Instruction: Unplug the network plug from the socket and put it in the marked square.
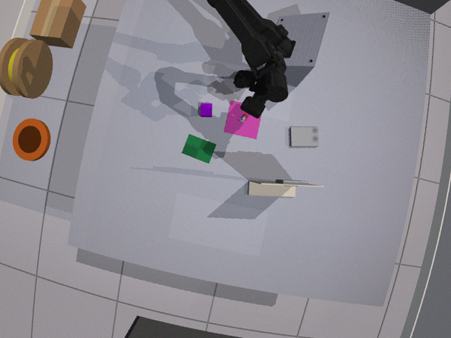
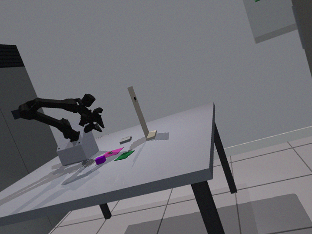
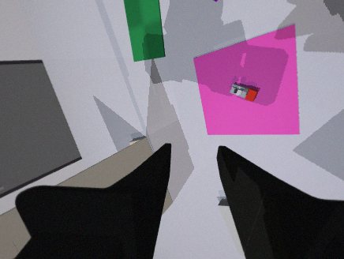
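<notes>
The network plug, grey with a red end point(image 3: 244, 91) point(image 1: 244, 118) point(image 2: 110, 152), lies inside the magenta square point(image 3: 256, 122) point(image 1: 233, 128) point(image 2: 118, 150) on the table. My gripper point(image 3: 194, 150) point(image 2: 102, 129) is open, with nothing between its fingertips in the wrist view. It hangs high above the table, apart from the plug. The upright panel point(image 2: 140, 115) point(image 1: 313, 186) point(image 3: 118, 170) stands away from the gripper, with a dark socket part point(image 2: 134, 98) on its face; no plug shows in it.
A purple block point(image 1: 206, 109) point(image 2: 100, 160) and a green rectangle point(image 1: 198, 148) point(image 2: 124, 155) point(image 3: 144, 24) lie left of and in front of the magenta square. A light grey box point(image 1: 303, 136) point(image 2: 125, 139) lies to its right. The arm's base block point(image 2: 76, 152) stands behind.
</notes>
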Robot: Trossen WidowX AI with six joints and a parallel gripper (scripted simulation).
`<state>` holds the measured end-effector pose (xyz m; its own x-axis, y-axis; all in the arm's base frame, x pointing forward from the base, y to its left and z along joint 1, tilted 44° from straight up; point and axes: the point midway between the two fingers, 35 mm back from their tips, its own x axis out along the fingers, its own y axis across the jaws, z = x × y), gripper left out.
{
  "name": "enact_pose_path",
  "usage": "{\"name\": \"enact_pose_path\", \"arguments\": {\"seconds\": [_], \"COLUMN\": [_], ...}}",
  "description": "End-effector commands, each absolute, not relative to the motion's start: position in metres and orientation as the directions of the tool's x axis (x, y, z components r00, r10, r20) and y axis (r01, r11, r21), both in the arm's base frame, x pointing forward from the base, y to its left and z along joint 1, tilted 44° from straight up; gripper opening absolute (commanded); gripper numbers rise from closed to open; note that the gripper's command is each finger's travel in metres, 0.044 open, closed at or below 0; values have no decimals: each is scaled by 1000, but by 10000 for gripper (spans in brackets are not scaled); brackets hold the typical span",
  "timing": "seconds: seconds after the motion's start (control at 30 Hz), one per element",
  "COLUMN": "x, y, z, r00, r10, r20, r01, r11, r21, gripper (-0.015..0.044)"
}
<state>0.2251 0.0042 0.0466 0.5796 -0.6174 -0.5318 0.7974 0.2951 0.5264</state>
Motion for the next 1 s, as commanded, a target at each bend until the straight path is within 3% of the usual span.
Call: {"name": "enact_pose_path", "arguments": {"seconds": [0.0,0.83,0.97], "x": [226,215,215], "y": [12,53,53], "z": [55,111,111], "r00": [580,595,595], "r10": [-619,-627,-627], "r20": [-530,-503,-503], "r01": [796,783,783], "r11": [294,309,309], "r21": [529,540,540], "gripper": [156,156,261]}}
